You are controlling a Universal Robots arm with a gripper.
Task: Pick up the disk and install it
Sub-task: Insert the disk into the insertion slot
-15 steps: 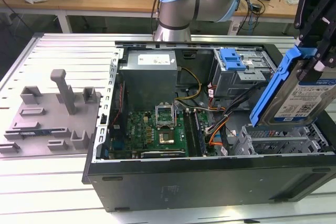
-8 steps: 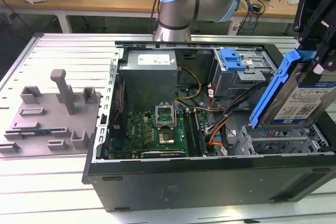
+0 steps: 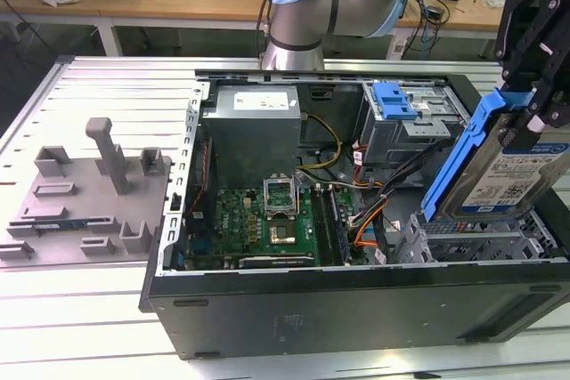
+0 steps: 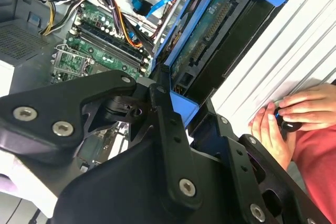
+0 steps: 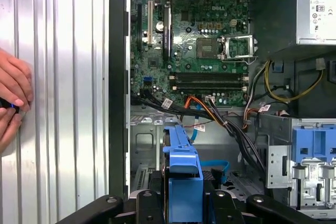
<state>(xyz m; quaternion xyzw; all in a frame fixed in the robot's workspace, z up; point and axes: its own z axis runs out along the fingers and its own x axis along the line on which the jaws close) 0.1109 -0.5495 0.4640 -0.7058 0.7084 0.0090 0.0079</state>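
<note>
Claw: clamped on the upper end of the disk. We note the disk is off the worktop and tilted. Its blue frame faces the board, and its lower end sits at the mouth of the cage, in the case's corner on the exterior view's right. Whether it touches the cage rails we cannot tell.

Progress, as we judge it: pick-up done. Install not done, since the disk is neither level nor seated in the cage.

Room: tight low down. The cage walls flank the disk's lower end, and the case's side wall runs just beside the cage on the outer side. A bundle of cables runs from the board to just beside the cage on the inner side. Above the case the space is open. In the first wrist view a hand rests on the worktop near the case's outer wall, apart from the disk.
</note>
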